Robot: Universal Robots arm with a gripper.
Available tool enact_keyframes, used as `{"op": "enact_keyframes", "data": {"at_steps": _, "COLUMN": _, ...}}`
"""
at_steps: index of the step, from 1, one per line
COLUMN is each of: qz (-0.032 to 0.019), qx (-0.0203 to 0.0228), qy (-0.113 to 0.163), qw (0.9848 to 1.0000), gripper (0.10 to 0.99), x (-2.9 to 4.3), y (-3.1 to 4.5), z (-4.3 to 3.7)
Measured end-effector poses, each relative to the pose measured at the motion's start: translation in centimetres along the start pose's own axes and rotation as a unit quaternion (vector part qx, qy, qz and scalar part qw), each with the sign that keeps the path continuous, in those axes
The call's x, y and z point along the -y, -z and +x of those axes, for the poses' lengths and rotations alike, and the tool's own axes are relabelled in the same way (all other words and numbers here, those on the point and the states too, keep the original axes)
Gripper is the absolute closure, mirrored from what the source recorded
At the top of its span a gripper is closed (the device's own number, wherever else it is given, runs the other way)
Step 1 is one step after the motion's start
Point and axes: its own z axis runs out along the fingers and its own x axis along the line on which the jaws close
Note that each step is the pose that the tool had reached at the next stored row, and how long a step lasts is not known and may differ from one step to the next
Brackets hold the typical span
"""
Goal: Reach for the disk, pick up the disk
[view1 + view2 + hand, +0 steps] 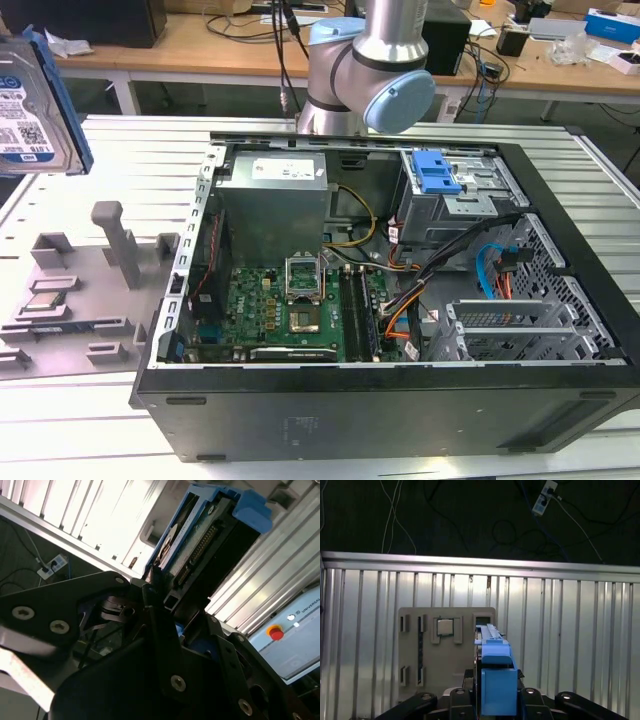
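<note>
Ribbed metal counter [70,425], with wooden benches [200,55] and loose cabling behind it. At the exterior view's far left you have the disk [35,110] up in the air, well clear of the counter, tilted, its label side facing the camera and its blue bracket [72,120] along the edge. Below it on the counter lies a grey fixture plate [135,300] with an upright post [110,235]; the small square processor chip [45,302] sits in a recess of that plate. Next, toward the exterior view's right, is the open computer case [350,425], lying on its side: power supply [275,205] at the back, green motherboard [270,310] in front of it, then orange and blue cables [492,270] and a blue latch [435,172] on the drive cage. The arm [370,70] rises behind the case. In the first wrist view the disk [496,675] is seen edge-on between the black jaws, with the plate [455,675] and the chip [444,626] behind it. In the second wrist view the jaws are closed on the disk [200,545], gripping it at its connector end. A red button [274,632] on a grey box shows in the background there.
</note>
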Motion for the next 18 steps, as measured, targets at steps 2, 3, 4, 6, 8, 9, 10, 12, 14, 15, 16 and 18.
{"op": "enact_keyframes", "data": {"at_steps": 2, "qz": 0.0, "qx": 0.0, "qy": 0.0, "qw": 1.0, "gripper": 0.718, "x": -0.01, "y": 0.47, "z": 0.0}}
{"op": "enact_keyframes", "data": {"at_steps": 3, "qz": 0.0, "qx": 0.0, "qy": 0.0, "qw": 1.0, "gripper": 0.718, "x": -0.02, "y": 0.66, "z": 0.0}}
{"op": "enact_keyframes", "data": {"at_steps": 4, "qz": 0.0, "qx": 0.0, "qy": 0.0, "qw": 1.0, "gripper": 0.718, "x": -0.02, "y": 0.84, "z": 0.0}}
{"op": "enact_keyframes", "data": {"at_steps": 6, "qz": 0.0, "qx": 0.0, "qy": 0.0, "qw": 1.0, "gripper": 0.718, "x": -0.04, "y": 1.5, "z": 0.0}}
{"op": "enact_keyframes", "data": {"at_steps": 8, "qz": 0.0, "qx": 0.0, "qy": 0.0, "qw": 1.0, "gripper": 0.718, "x": -0.06, "y": 2.12, "z": 0.0}}
{"op": "enact_keyframes", "data": {"at_steps": 9, "qz": 0.0, "qx": 0.0, "qy": 0.0, "qw": 1.0, "gripper": 0.718, "x": -0.06, "y": 2.33, "z": 0.0}}
{"op": "enact_keyframes", "data": {"at_steps": 10, "qz": 0.0, "qx": 0.0, "qy": 0.0, "qw": 1.0, "gripper": 0.718, "x": -0.06, "y": 2.53, "z": 0.0}}
{"op": "enact_keyframes", "data": {"at_steps": 12, "qz": 0.0, "qx": 0.0, "qy": 0.0, "qw": 1.0, "gripper": 0.718, "x": -0.08, "y": 3.21, "z": 0.0}}
{"op": "enact_keyframes", "data": {"at_steps": 14, "qz": 0.0, "qx": 0.0, "qy": 0.0, "qw": 1.0, "gripper": 0.718, "x": -0.1, "y": 3.89, "z": 0.01}}
{"op": "enact_keyframes", "data": {"at_steps": 15, "qz": 0.0, "qx": 0.0, "qy": 0.0, "qw": 1.0, "gripper": 0.718, "x": -0.11, "y": 4.6, "z": 0.01}}
{"op": "enact_keyframes", "data": {"at_steps": 16, "qz": 0.0, "qx": 0.0, "qy": 0.0, "qw": 1.0, "gripper": 0.718, "x": -0.12, "y": 5.26, "z": 0.01}}
{"op": "enact_keyframes", "data": {"at_steps": 18, "qz": 0.0, "qx": 0.0, "qy": 0.0, "qw": 1.0, "gripper": 0.718, "x": -0.13, "y": 6.13, "z": 0.01}}
